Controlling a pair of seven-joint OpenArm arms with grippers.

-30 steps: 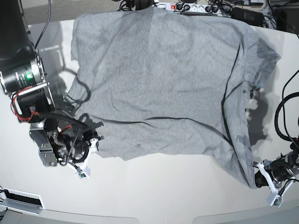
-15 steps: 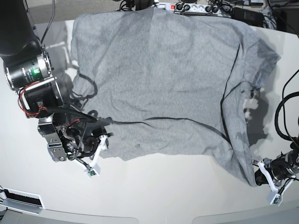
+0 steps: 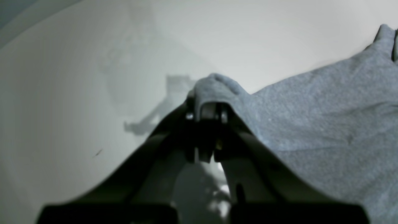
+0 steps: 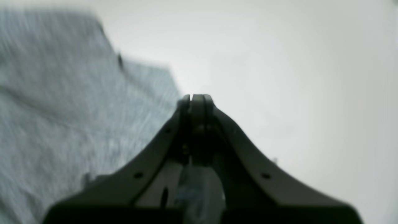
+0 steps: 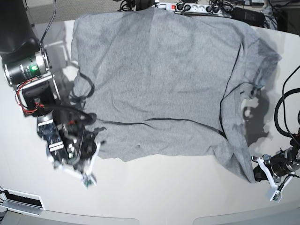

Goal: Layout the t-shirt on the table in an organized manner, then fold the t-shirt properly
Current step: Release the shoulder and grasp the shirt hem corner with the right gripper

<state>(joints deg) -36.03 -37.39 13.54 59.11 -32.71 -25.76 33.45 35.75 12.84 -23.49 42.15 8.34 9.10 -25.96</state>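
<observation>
A: Where's the heather-grey cotton t-shirt [image 5: 164, 79]?

B: Spread across the glossy off-white worktop [image 5: 154, 197]. Right claw [image 5: 86, 180], pressed together and empty, sits just beside its near hem.

A: And the left claw [image 5: 262, 176]?

B: Clamped on the shirt's other near corner.

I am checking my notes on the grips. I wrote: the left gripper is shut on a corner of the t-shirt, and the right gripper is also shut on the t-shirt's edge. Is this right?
Not fully. The left gripper is shut on a corner of the t-shirt, as the left wrist view shows. The right gripper is shut but holds nothing: in the right wrist view its closed tips lie over the bare table, with the cloth beside them.
</observation>
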